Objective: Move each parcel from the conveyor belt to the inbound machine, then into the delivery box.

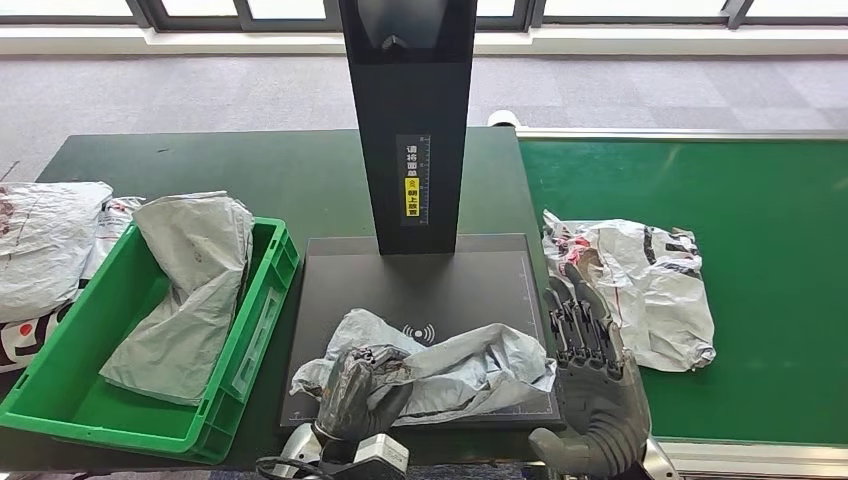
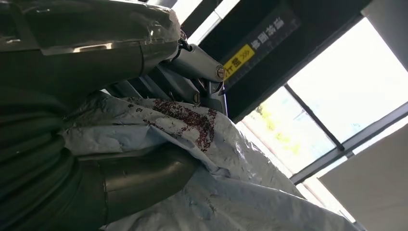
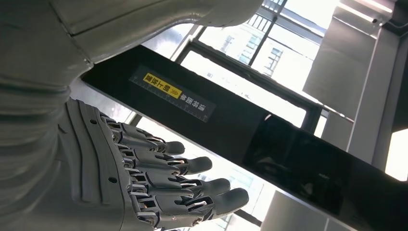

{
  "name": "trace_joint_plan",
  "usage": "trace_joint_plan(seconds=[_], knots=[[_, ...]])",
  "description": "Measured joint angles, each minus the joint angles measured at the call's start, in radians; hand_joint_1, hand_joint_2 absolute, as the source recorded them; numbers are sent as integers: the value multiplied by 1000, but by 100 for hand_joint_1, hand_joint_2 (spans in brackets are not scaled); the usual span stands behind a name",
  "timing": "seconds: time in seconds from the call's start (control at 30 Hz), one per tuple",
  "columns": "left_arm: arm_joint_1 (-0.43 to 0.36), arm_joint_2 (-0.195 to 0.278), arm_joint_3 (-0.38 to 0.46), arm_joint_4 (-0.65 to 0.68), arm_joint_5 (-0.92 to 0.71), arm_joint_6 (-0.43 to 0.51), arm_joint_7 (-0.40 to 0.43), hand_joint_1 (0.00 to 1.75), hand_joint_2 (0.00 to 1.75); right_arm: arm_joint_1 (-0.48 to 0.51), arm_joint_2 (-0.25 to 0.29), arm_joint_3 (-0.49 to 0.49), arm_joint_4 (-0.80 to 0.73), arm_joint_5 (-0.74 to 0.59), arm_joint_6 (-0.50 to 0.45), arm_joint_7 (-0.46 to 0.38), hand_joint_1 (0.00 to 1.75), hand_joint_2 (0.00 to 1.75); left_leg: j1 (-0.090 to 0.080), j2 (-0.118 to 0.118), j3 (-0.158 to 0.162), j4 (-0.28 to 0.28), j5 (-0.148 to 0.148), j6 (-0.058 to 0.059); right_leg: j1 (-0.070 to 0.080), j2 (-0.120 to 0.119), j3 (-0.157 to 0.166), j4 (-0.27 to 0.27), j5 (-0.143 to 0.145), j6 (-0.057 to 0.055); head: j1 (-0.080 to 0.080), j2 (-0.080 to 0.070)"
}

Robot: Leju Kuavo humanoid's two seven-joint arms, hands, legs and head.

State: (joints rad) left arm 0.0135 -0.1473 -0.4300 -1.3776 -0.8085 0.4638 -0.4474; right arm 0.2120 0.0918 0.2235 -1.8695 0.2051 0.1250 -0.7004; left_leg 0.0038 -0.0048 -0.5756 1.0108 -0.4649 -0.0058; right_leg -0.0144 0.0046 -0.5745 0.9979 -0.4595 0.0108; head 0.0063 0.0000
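Note:
A crumpled grey parcel [image 1: 450, 365] lies on the black plate of the inbound machine [image 1: 330, 270], below its upright post [image 1: 410, 130]. My left hand [image 1: 362, 385] grips this parcel at its near left end; the left wrist view shows the parcel [image 2: 192, 144] squeezed between thumb and fingers. My right hand [image 1: 590, 370] is open, fingers straight, at the plate's right edge, holding nothing; its fingers [image 3: 192, 183] show spread in the right wrist view. A white parcel [image 1: 640, 285] lies on the green conveyor belt [image 1: 760, 220]. A grey parcel [image 1: 195, 290] lies in the green delivery box [image 1: 262, 310].
More white parcels [image 1: 45, 250] lie on the dark table left of the box. The conveyor's metal rim [image 1: 680, 133] runs along the far side. Grey carpet and windows lie beyond the table.

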Motion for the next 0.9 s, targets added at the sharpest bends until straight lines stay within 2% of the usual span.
trace_joint_plan(seconds=[0.07, 0.13, 0.23, 0.3, 0.67, 0.9], knots=[[18, 0, 35, -66, 58, 94, -48, 175, 175, 6, 4, -4, -8, 6, -8, 0, 0, 175, 0, 0, 0, 0, 0, 0, 0, 0, 0, 0, 0, 0, 0, 0], [37, 9, 117, -191, 168, 176, -101, 175, 175, 16, 8, -10, -16, 8, -23, 0, 0, 175, 1, 0, -1, 0, 0, 0, 1, 0, -1, 1, 0, 0, 0, 0], [45, 38, 277, -359, 298, 203, -121, 175, 175, 22, 9, -14, -20, 3, -40, 0, 0, 175, 1, 0, 1, 0, -1, -2, 1, 0, -1, 2, -1, -2, 0, 0], [51, 52, 345, -421, 346, 213, -138, 175, 175, 21, 9, -15, -21, 1, -47, 0, 0, 175, 2, -1, 1, 0, -1, -3, 2, 0, -1, 2, -2, -3, 0, 0], [32, 55, 511, -524, 558, 234, -204, 175, 175, 17, 9, -15, -29, 4, -91, 0, 0, 175, 2, -2, 1, 0, 0, -4, 2, -1, 0, 2, -2, -3, 0, 0], [-2, 55, 577, -533, 569, 234, -205, 175, 175, 16, 9, -15, -29, 5, -104, 0, 0, 175, 2, -2, 1, 0, 1, -4, 2, -1, 0, 2, -2, -3, 0, 0]])
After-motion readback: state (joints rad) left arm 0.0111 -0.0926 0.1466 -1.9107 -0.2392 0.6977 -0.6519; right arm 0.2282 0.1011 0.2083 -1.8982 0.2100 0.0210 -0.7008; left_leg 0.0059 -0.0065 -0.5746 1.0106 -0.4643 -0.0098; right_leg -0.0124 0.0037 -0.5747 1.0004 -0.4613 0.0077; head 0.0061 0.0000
